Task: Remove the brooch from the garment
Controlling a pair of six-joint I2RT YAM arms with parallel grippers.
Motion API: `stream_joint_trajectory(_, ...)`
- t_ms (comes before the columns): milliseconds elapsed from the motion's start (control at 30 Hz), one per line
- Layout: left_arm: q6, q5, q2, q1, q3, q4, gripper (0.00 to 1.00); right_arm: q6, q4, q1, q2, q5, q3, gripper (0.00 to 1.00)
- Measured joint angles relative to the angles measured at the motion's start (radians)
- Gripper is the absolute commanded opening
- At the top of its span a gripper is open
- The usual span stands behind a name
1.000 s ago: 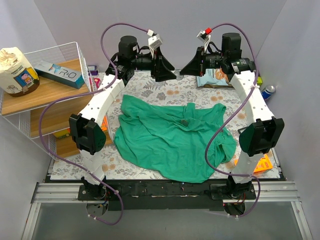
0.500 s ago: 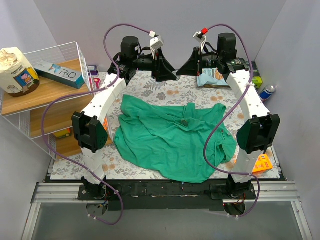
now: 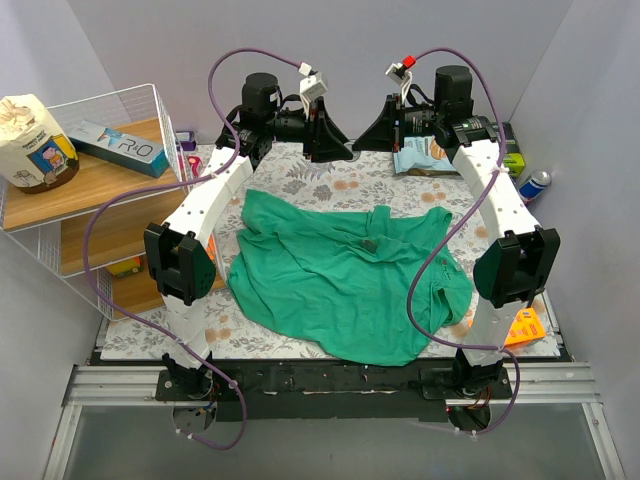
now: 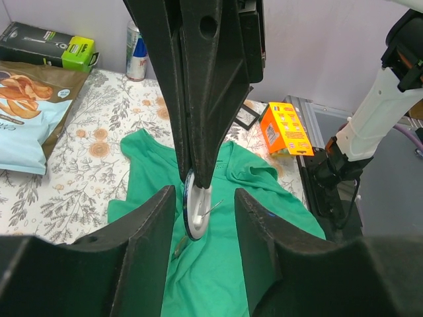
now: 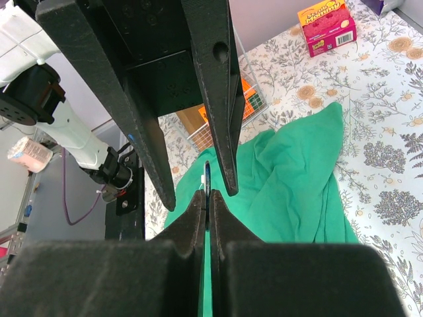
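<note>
My left hand and right hand hover close together above the bench's far edge. The brooch sits nearer me on the garment, well apart from both. Through the left wrist, my left hand is partly open, the brooch a dark speck low between its fingers, just beneath a thin pale disc pinched by the right hand. Through the right wrist, that hand is clamped on the disc, seen edge-on; I can't find the brooch here.
</note>
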Motion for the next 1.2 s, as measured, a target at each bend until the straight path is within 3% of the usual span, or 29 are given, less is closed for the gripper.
stream_joint_trajectory(467,0.067,0.032,0.004,0.000,0.016,-0.025,0.28,0.002,0.000,0.000,-0.001,-0.014,-0.008,0.01)
stream_joint_trajectory(867,0.128,0.033,0.004,0.000,0.018,-0.066,0.36,0.031,0.021,-0.001,-0.001,-0.038,-0.016,0.01)
stream_joint_trajectory(1200,0.147,0.035,0.005,0.000,0.018,-0.084,0.28,0.046,0.051,-0.001,-0.001,-0.059,-0.029,0.01)
